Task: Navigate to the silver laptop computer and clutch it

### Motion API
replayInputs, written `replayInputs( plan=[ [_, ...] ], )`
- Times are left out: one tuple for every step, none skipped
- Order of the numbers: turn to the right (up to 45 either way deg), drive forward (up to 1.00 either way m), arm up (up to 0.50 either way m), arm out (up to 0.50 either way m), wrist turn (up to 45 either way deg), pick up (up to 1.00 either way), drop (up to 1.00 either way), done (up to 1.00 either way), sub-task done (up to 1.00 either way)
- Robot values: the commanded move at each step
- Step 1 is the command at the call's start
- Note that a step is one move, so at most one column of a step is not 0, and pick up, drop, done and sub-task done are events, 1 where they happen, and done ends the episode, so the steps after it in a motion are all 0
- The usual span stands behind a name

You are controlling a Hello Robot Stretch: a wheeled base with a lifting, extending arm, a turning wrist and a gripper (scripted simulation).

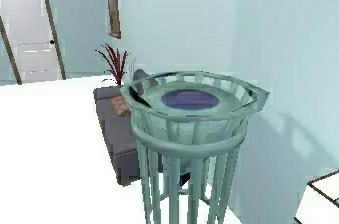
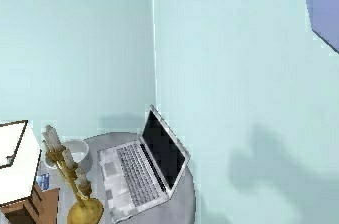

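laptop sits lid up on the round table, out on the arm side; how the jaws stand i cannot tell

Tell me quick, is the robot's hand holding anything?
Gripper: cannot be told.
The laptop lies on the table.

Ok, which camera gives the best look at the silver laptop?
The arm side view. There the laptop lies open on a round grey table in the corner, keyboard and dark screen both plain, beside a brass candlestick. The forward view looks toward a green slatted stand and a dark sofa.
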Motion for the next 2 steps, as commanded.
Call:
replayInputs(
  plan=[
    [0.0,0.0,0.38,0.0,0.0,0.0,0.0,0.0,0.0],
    [0.0,0.0,0.0,0.12,0.0,0.0,0.0,0.0,0.0]
  ],
)
